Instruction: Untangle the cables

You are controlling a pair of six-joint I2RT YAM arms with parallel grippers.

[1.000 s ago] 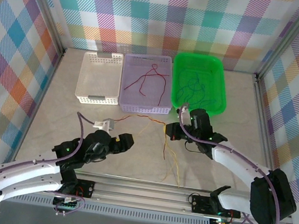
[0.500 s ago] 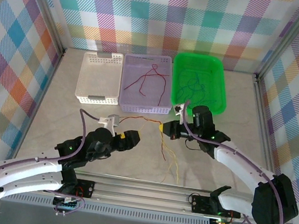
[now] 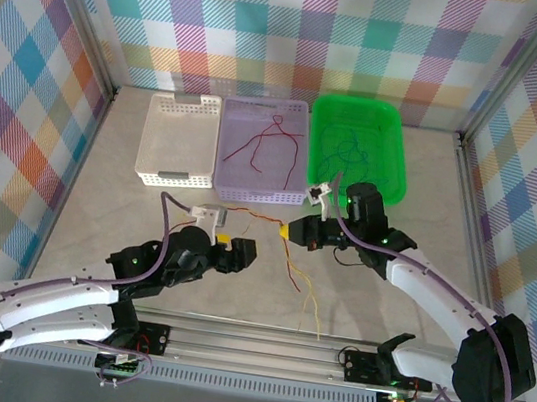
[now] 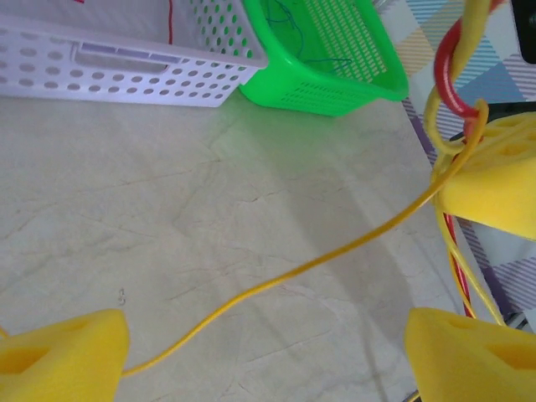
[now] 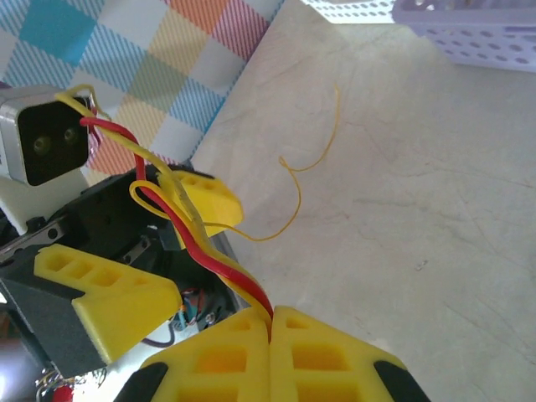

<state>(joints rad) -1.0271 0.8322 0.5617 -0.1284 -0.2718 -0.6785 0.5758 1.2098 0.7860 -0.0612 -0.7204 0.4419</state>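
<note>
Right wrist view shows the right pincer (image 5: 270, 331) clamped shut on the red and yellow cables (image 5: 213, 255). These rise from its tips past the left pincer (image 3: 233, 247), whose fingers stand wide apart just beside it. Yellow strands trail down onto the worktop (image 3: 124, 220). More cables lie in the lilac basket (image 3: 255, 197) and the green basket (image 3: 400, 180).

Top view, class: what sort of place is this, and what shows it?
Likely a robot lab cell: a left arm and right arm on a rail, checked backdrop walls, sorting baskets.
</note>
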